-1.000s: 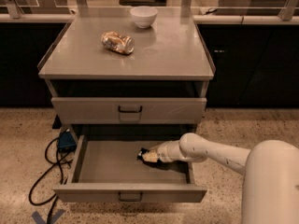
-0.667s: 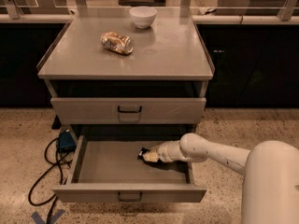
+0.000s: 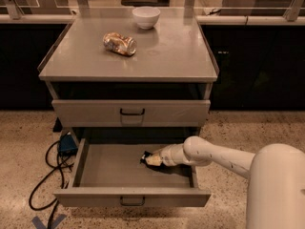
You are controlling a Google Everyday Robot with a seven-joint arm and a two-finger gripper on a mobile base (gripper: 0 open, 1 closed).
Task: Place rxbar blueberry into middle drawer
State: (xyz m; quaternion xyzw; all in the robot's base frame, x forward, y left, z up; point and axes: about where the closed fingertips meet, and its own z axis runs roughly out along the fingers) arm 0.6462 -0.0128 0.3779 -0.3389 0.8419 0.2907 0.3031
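Gripper (image 3: 152, 160) apparently still inside middle drawer (image 3: 109, 170)

Warm, rather dim light comes from overhead. It lays a soft sheen on the flat grey metal cabinet top (image 3: 171, 56) near the round white bowl (image 3: 146, 16). The recess under that top is black with shadow. The open grey metal drawer (image 3: 109, 168) is dusky, and the white arm's gripper (image 3: 148, 159) inside it throws a dark shadow on the tray floor.

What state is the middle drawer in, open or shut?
Open: the middle drawer is pulled out, its tray floor exposed, and the gripper is inside it.
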